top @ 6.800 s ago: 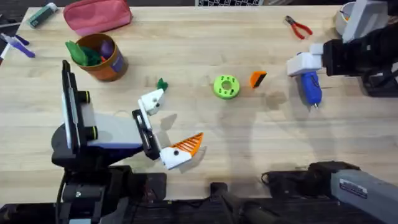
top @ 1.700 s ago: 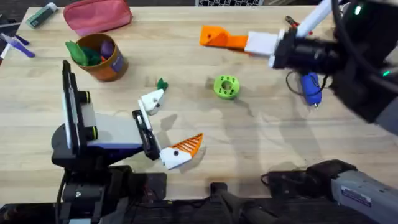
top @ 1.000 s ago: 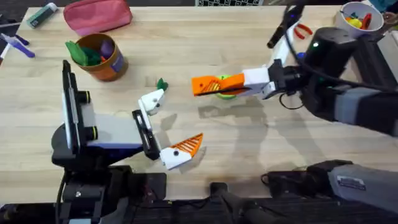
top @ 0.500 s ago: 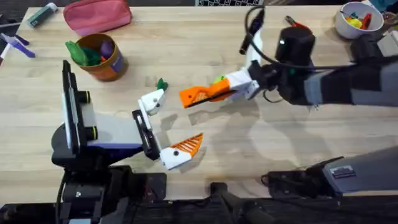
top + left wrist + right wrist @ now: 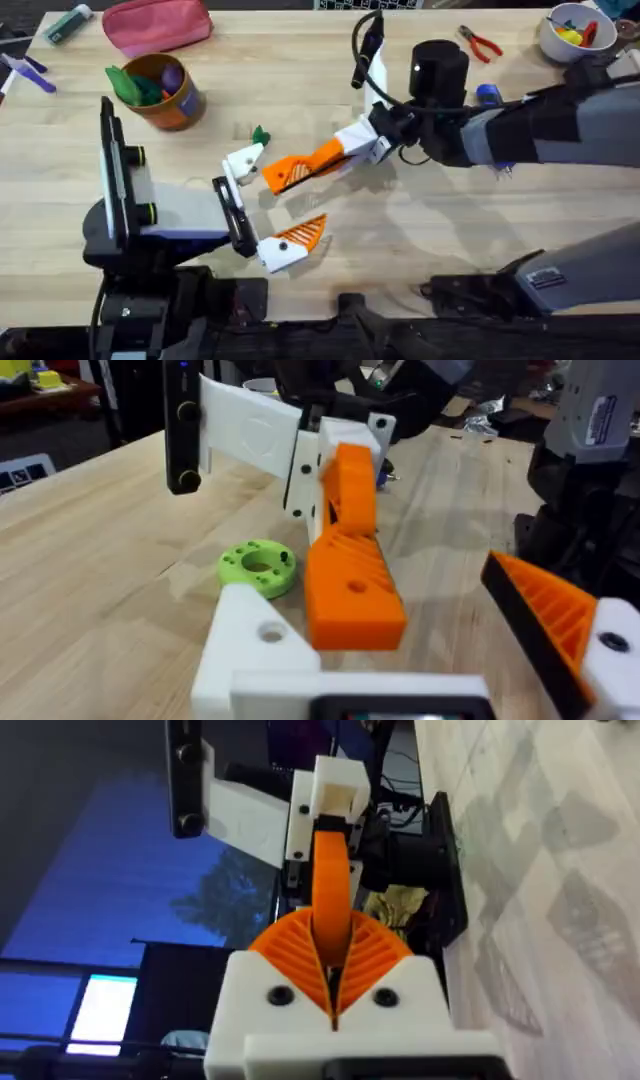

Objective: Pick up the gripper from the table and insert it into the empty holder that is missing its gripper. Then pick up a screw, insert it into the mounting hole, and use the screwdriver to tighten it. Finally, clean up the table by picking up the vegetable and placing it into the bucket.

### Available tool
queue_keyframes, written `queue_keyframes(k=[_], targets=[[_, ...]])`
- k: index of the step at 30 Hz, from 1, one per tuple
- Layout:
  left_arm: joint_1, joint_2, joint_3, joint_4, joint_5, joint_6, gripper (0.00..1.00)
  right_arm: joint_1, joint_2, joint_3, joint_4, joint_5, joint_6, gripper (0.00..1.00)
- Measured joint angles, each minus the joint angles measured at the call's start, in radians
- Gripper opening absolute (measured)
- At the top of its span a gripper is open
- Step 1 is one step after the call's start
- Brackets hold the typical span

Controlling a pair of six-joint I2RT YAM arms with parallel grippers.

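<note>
Pale wooden tabletop overhead: the right end effector pinches the gripper, just beside the empty holder. Left wrist: left end effector spread, gripper between its fingers. Right wrist: gripper meets holder.

Orange with a black edge: the gripper, clamped between the ribbed orange pads of the white right gripper. White, without orange tip: the empty holder. Ribbed orange on white: the left gripper's other finger. Blue: the screwdriver. Orange-brown: the bucket, green inside. Dark green: the vegetable. Bright green: the disc. Pink: the pouch. Pale wood grain: the table.
</note>
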Motion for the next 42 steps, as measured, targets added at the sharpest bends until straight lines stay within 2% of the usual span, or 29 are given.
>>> queue_keyframes(k=[16, 28, 42], targets=[[0.0, 0.0, 0.0, 0.0, 0.0, 0.0, 0.985, 0.01, 0.0, 0.061, -0.032, 0.001, 0.026, 0.01], [0.0, 0.0, 0.0, 0.0, 0.0, 0.0, 0.985, 0.012, 0.068, 0.065, -0.034, 0.0, 0.037, 0.01], [0.001, 0.0, 0.0, 0.0, -0.002, 0.0, 0.985, 0.012, 0.07, 0.077, -0.016, 0.0, 0.041, 0.01]])
